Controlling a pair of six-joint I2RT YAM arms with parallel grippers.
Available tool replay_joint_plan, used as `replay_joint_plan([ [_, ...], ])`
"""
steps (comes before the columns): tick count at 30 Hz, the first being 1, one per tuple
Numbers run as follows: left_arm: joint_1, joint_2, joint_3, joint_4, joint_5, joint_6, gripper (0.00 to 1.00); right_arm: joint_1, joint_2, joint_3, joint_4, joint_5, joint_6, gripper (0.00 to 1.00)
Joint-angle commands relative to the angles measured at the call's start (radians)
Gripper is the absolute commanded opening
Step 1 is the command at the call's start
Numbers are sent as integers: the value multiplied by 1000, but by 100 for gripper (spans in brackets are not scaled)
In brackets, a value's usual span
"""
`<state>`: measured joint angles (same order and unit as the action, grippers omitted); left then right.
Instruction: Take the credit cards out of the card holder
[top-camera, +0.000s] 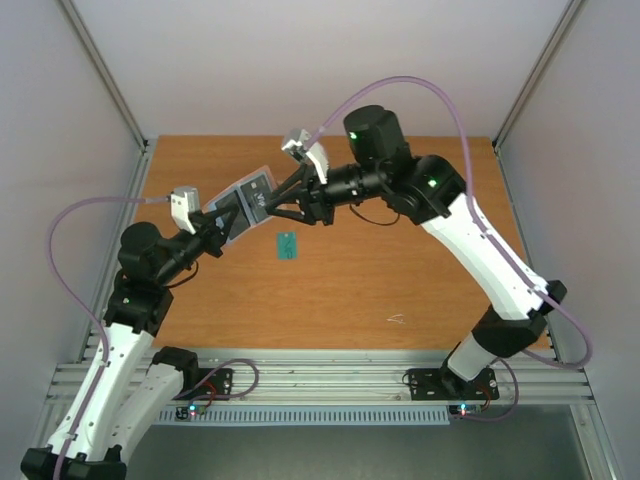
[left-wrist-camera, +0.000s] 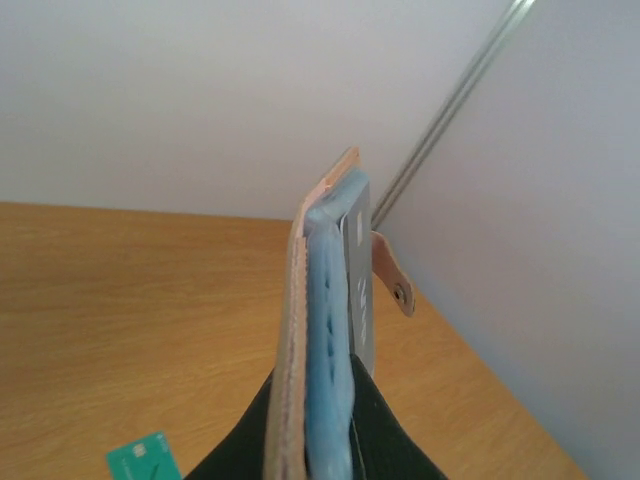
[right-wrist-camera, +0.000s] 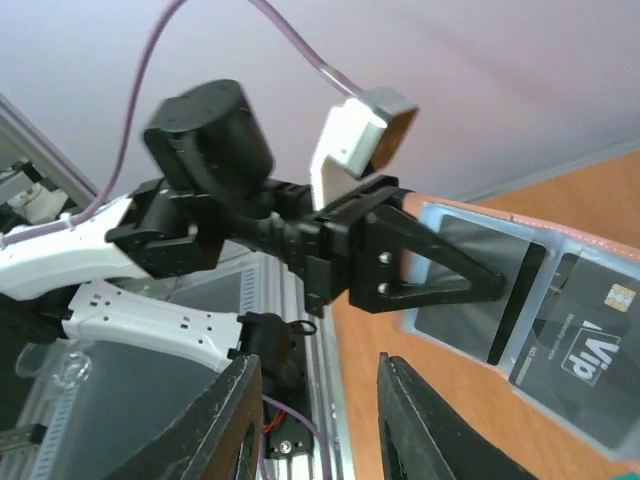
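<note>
Precision matters: left gripper (top-camera: 222, 222) clamps the card holder (top-camera: 252, 192); right gripper (right-wrist-camera: 318, 415), jaws apart, should pinch the edge of what seems the black card (right-wrist-camera: 585, 350).

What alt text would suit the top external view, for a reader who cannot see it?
The left gripper holds the open card holder above a wooden table, and the right gripper, jaws open, reaches toward it from the right. One teal card lies on the table near them.

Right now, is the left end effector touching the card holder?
Touching. Right wrist view shows the left end effector clamped on the open card holder.
</note>
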<state>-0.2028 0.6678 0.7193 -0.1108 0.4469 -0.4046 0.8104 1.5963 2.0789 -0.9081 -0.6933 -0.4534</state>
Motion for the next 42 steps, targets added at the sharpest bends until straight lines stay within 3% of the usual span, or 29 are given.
replay_joint_plan([
  [1, 3, -10, 21, 234, 194, -95, 0, -5, 101, 12, 44, -118, 56, 32],
  [5, 3, -3, 43, 384, 377, -218, 0, -25, 122, 7, 60, -157, 79, 31],
  [11, 4, -11, 46, 424, 490, -218, 0, -59, 139, 3, 77, -202, 123, 31],
  [26, -11, 8, 48, 456, 483, -222, 0, -36, 169, 9, 130, -229, 150, 29],
  [31, -19, 14, 46, 456, 474, -220, 0, -7, 191, 22, 124, -274, 122, 19],
  [35, -21, 12, 39, 449, 473, -218, 0, -3, 184, 17, 145, -352, 116, 2],
  [42, -20, -1, 24, 431, 452, -223, 3, -43, 122, -47, 207, -351, 137, 1],
])
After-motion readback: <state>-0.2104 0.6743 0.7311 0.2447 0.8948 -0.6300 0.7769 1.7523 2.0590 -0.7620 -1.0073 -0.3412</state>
